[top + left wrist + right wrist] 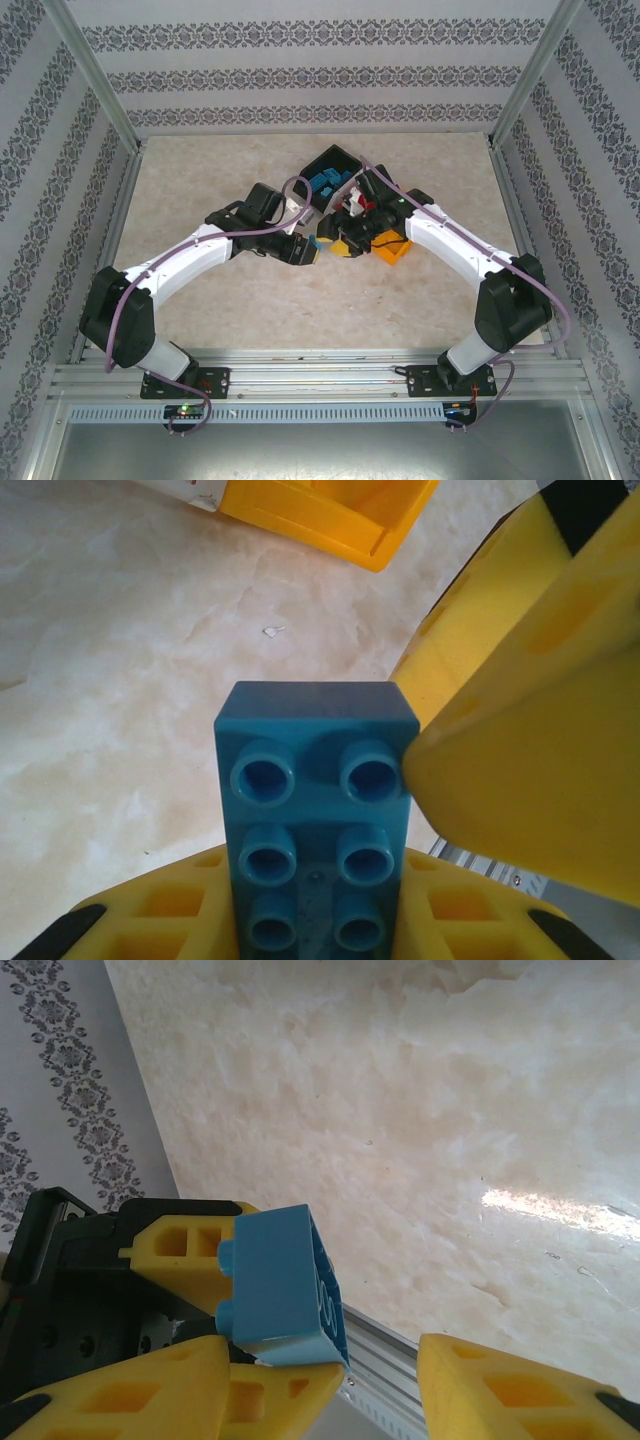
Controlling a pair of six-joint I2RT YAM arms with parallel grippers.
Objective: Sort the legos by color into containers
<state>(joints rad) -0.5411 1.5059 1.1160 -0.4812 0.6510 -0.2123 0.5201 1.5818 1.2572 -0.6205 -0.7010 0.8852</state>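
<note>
Two hands: meeting over the middle of the counter [220,180], on the near side of the row of bins.
Left hand [318,885]: clamped on a blue brick [315,810], which has its studs turned up toward the wrist camera and a finger on either side of its lower end.
Right hand [380,1385]: spread apart with nothing gripped between the fingers. In the left wrist view, one of its yellow fingers [520,740] touches the brick's upper right corner.
Blue brick: held up off the counter between the two hands, near the orange bin [330,520].
Black bin [345,155]: the end of the row closest to the counter's far edge, with several blue bricks [328,183] lying inside it.
Orange bin: the near end of the row, right of centre, close beside the right arm.
</note>
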